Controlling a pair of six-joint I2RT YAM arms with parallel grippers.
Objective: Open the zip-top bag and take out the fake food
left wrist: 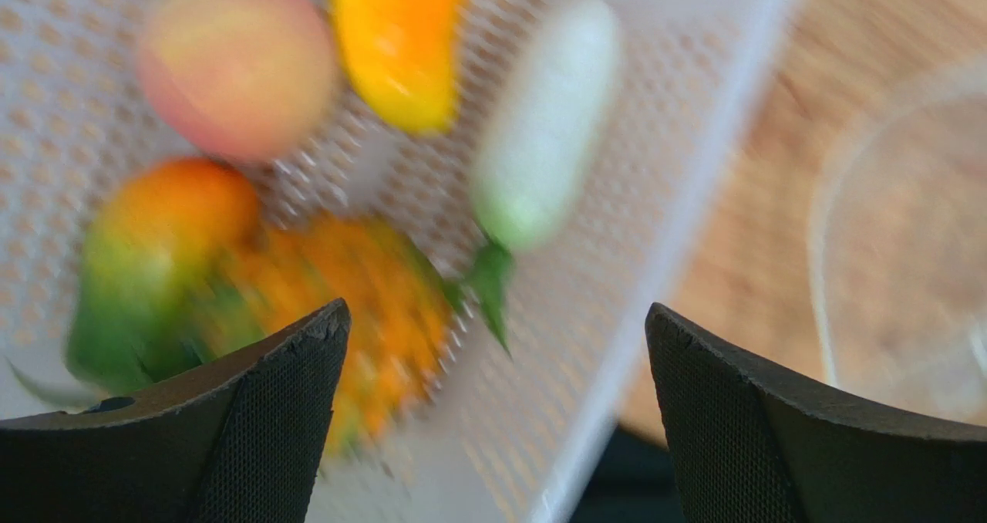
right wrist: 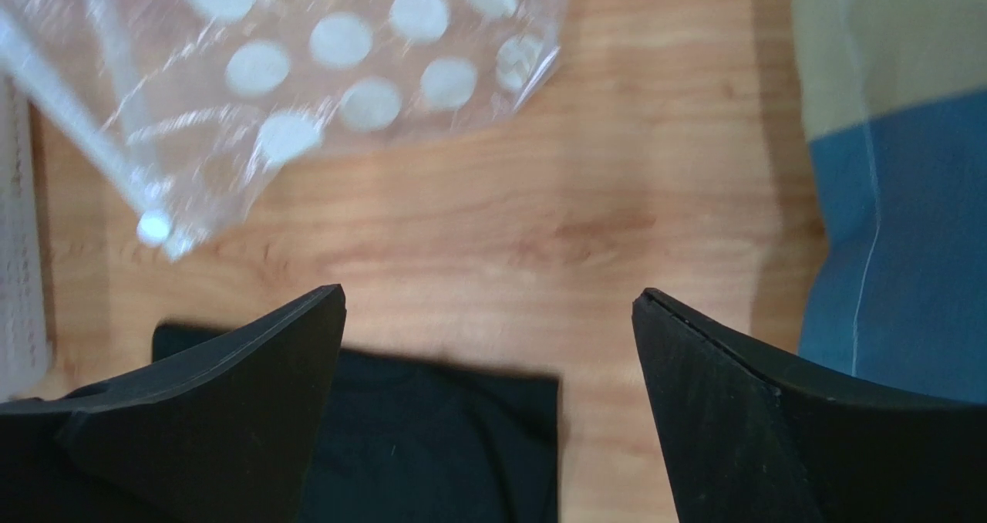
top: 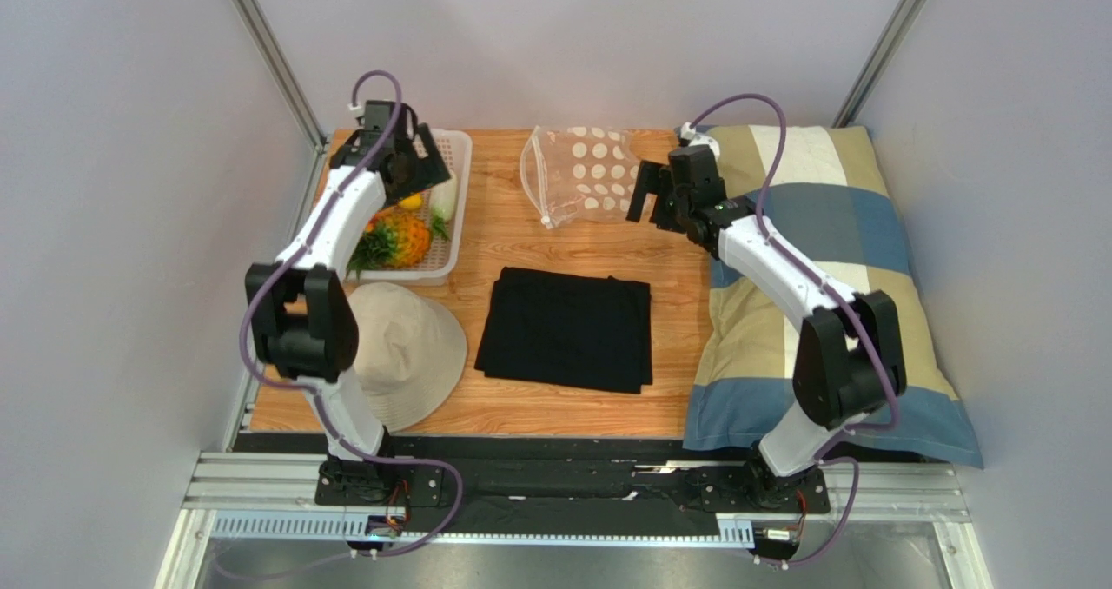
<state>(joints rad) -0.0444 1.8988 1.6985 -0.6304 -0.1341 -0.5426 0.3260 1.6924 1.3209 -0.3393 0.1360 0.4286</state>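
Note:
The clear zip-top bag with white dots lies flat on the wooden table at the back centre, and appears at the top left of the right wrist view. The fake food sits in the white perforated basket: a pineapple, and in the left wrist view a peach, a lemon, a white piece and a mango. My left gripper hangs open above the basket. To the right of the bag, my right gripper is open with nothing between its fingers.
A folded black cloth lies mid-table. A beige hat sits at the front left. A blue and beige checked pillow covers the right side, under the right arm.

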